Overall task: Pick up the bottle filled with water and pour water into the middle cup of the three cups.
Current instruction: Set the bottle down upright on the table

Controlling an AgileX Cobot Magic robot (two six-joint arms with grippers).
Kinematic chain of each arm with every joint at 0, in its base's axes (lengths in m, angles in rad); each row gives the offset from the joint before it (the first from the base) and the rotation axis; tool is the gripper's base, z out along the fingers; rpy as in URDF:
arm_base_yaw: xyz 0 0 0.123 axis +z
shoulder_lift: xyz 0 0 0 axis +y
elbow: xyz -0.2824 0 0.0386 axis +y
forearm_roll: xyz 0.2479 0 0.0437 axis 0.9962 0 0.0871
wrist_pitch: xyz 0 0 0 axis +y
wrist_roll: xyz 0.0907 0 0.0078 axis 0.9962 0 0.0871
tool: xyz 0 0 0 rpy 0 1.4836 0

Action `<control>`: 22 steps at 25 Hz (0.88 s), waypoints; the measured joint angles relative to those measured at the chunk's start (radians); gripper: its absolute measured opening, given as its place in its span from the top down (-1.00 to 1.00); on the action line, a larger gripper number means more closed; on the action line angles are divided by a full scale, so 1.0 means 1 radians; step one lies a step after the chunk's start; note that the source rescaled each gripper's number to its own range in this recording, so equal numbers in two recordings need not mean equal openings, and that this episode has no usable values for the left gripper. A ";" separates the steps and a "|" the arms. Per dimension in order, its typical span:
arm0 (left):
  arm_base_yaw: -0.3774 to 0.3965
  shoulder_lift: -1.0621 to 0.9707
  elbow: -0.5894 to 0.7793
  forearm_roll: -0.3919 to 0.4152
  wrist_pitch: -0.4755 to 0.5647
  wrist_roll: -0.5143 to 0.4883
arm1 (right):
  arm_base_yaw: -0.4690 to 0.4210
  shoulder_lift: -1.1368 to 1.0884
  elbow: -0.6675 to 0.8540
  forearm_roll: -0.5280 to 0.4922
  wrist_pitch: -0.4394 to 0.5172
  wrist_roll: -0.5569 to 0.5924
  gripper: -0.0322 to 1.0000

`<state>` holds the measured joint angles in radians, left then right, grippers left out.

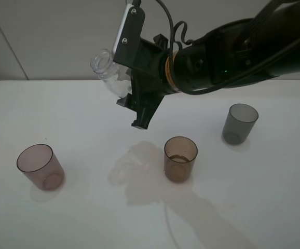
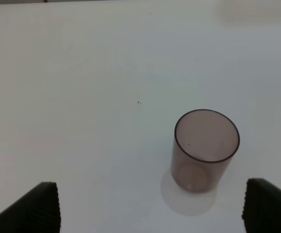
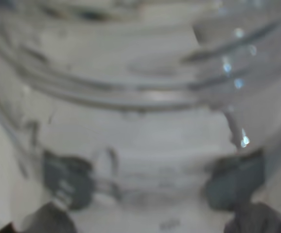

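here the right gripper (image 1: 134, 101) hangs high above the white table (image 1: 87, 109), reaching in from the right side of the overhead view, and it is clamped on the bottle (image 1: 108, 72). the bottle is lifted clear of the table and tilted, its open threaded neck pointing up and to the left, away from the cups. it sits up and to the left of the middle cup (image 1: 180, 158), not over it. in the right wrist view the bottle (image 3: 140, 111) fills almost the whole picture, blurred, with the dark finger pads (image 3: 70, 179) pressed against its clear wall on either side.

the middle cup is amber-brown and stands upright near the centre of the table, with a dark ring low inside it; whether that is water cannot be told. the pink cup (image 1: 40, 166) stands upright well off to the left, and the grey cup (image 1: 239, 123) stands upright to the right and a little further back. all three are well apart from one another.

the left gripper (image 2: 150, 208) is held above the table near the pink cup (image 2: 203, 150), its two dark fingertips (image 2: 38, 206) spread wide with nothing between them; the cup lies just ahead of the gap, untouched.
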<state>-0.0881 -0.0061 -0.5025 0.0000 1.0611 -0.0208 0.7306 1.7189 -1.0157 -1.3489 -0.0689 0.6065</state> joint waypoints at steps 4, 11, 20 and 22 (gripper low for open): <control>0.000 0.000 0.000 0.000 0.000 0.000 | -0.016 0.046 -0.014 0.076 -0.051 0.005 0.91; 0.000 0.000 0.000 0.000 0.000 0.000 | -0.097 0.126 -0.028 0.445 -0.201 -0.016 0.91; 0.000 0.000 0.000 0.000 0.000 0.000 | -0.134 0.252 -0.028 0.887 -0.429 -0.414 0.91; 0.000 0.000 0.000 0.000 0.000 0.000 | -0.137 0.289 -0.028 0.938 -0.478 -0.478 0.91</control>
<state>-0.0881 -0.0061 -0.5025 0.0000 1.0611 -0.0208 0.5934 2.0084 -1.0440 -0.4110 -0.5473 0.1282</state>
